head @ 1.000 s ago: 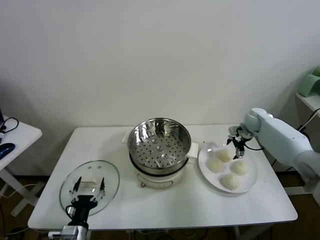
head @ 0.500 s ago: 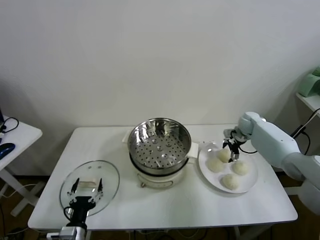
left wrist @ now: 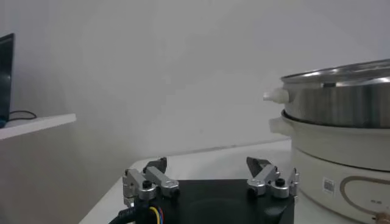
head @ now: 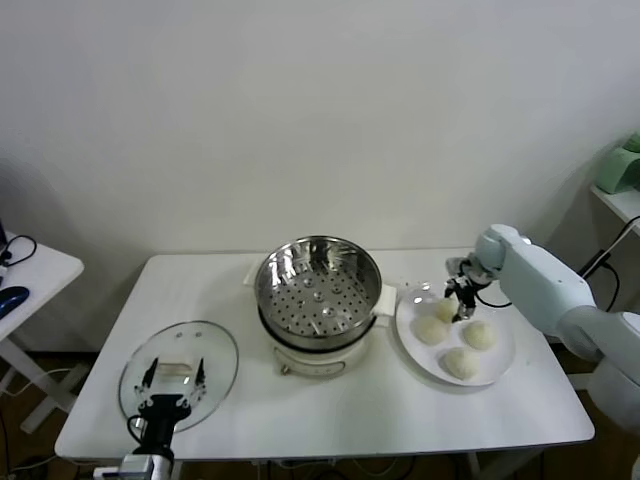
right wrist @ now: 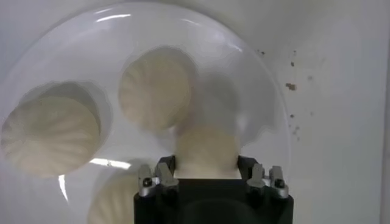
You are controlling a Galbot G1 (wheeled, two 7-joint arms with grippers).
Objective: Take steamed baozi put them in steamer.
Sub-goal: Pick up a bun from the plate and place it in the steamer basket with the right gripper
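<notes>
The right hand [head: 458,297] is down over the far side of the white plate [head: 500,362], its fingers [right wrist: 166,175] set on either side of 1 bun [right wrist: 206,151], apparently gripping it. 3 more buns [head: 465,347] lie on the same plate just beside it. The steamer [head: 318,284] stands empty mid-desk [head: 400,410]. The left hand [head: 172,384], open and empty, hovers over the glass lid [head: 220,351].

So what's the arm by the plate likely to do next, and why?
Probably lift. The right gripper looks shut on one steamed baozi, its fingers on either side of it, above the white plate. The steamer beside it holds nothing yet, so raising the bun and carrying it there seems the natural move. The left gripper waits open over the glass lid.
</notes>
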